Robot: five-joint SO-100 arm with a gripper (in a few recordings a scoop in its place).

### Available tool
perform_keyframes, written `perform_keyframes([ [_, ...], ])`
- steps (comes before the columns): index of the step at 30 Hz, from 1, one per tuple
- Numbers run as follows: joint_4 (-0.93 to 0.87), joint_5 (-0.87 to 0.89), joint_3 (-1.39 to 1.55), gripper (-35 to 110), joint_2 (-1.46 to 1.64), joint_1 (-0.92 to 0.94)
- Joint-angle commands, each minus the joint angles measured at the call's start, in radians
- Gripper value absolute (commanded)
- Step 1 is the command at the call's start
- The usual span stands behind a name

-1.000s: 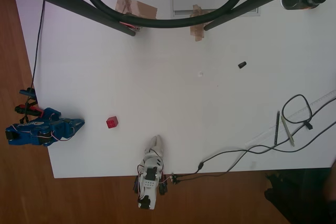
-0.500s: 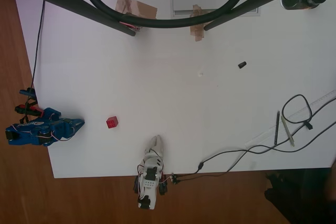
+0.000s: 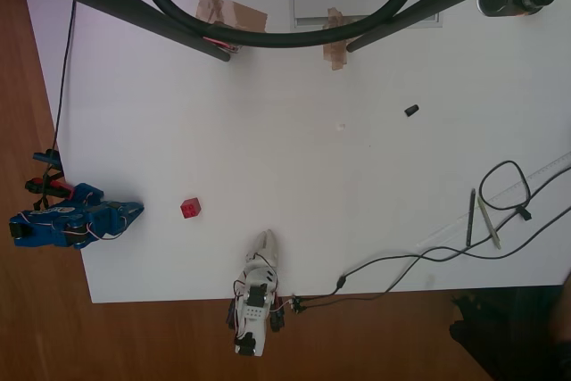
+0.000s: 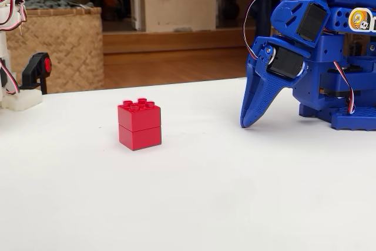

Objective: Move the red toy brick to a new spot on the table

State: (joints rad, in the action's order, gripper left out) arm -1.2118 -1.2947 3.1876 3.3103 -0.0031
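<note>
Brick (image 4: 140, 124) at 3 o'clock of gripper (image 3: 134, 211) on worktop (image 3: 357, 185): light, rigid, slick; grip flat sides. Gripper closed, empty.

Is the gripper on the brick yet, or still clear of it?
Apart. The fixed view shows bare table between the gripper tips and the red brick; the overhead view shows the same gap between gripper and brick.

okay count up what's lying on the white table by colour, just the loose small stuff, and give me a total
Red: 1, the red toy brick on the table
Black: 2, the small black piece and the dark pen
Pale: 1, the light stick beside the pen
Total: 4
</note>
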Motion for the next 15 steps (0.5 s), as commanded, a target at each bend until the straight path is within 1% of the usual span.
perform_keyframes([
  [1, -0.003, 0.008, 0.032, 0, 0.029, 0.006],
  [11, -0.002, 0.020, 0.032, 0, 0.029, 0.008],
  [15, 0.005, 0.012, 0.032, 0, 0.029, -0.025],
])
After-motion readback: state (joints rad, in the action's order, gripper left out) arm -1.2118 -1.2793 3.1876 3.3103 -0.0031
